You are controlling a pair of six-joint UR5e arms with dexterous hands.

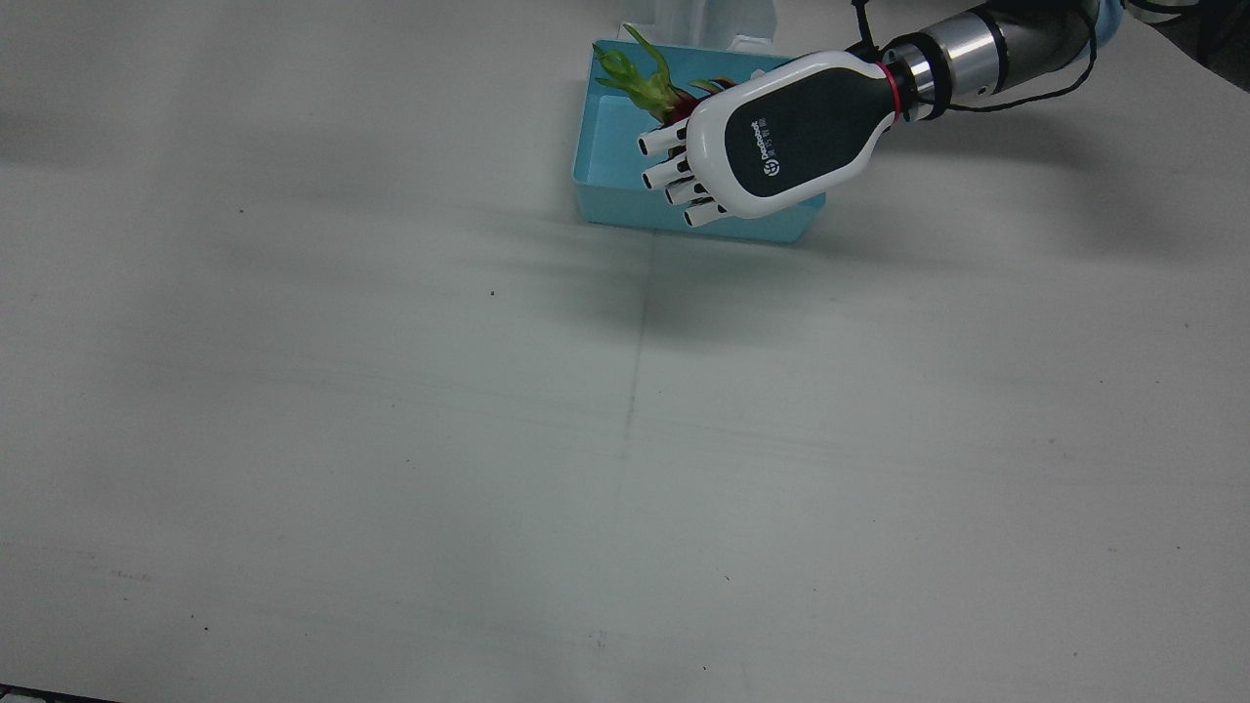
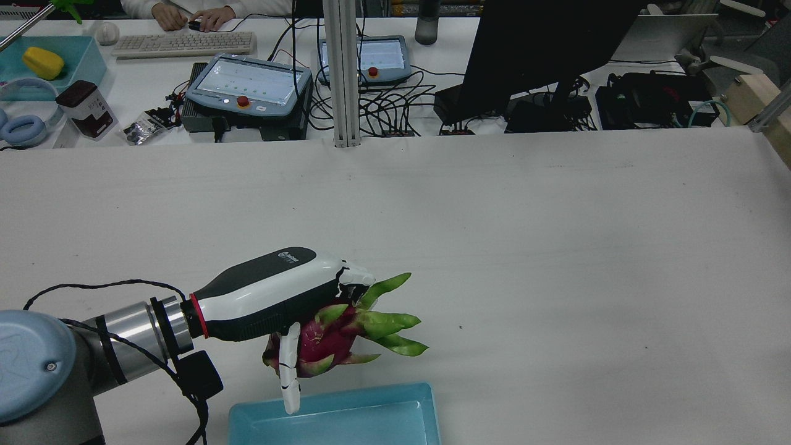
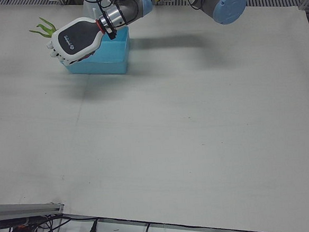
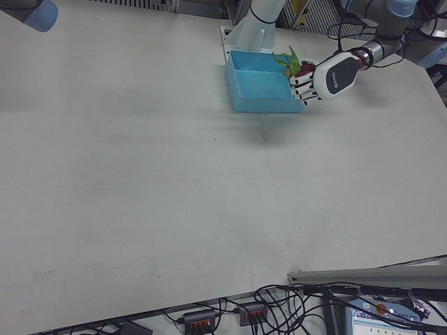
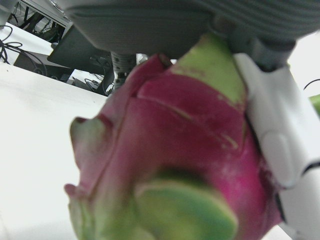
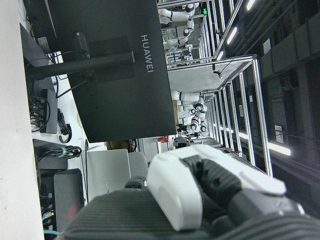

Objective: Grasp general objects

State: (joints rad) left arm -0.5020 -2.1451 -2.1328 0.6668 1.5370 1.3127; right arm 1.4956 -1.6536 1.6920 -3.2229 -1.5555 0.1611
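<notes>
Table surface [image 1: 391, 439] open on all sides for passage; sole obstacle is the blue bin [image 1: 610, 195] at the robot-side edge, beneath the left hand [image 1: 781, 146].

My station: a pale work table with a crowded operators' bench behind it.

I see the wide off-white matte table top [image 2: 556, 247] marked by faint seams and specks. Past it, on the white bench [image 2: 154, 133], sit two grey teach pendants with lit screens [image 2: 250, 83], a beige keyboard [image 2: 183, 43], tangled black cables [image 2: 395, 105] and a large black monitor seen from its back [image 2: 544, 43]. An upright aluminium post [image 2: 343, 71] rises between them. Long ceiling strip lights [image 6: 280, 147] glow above metal framing.
</notes>
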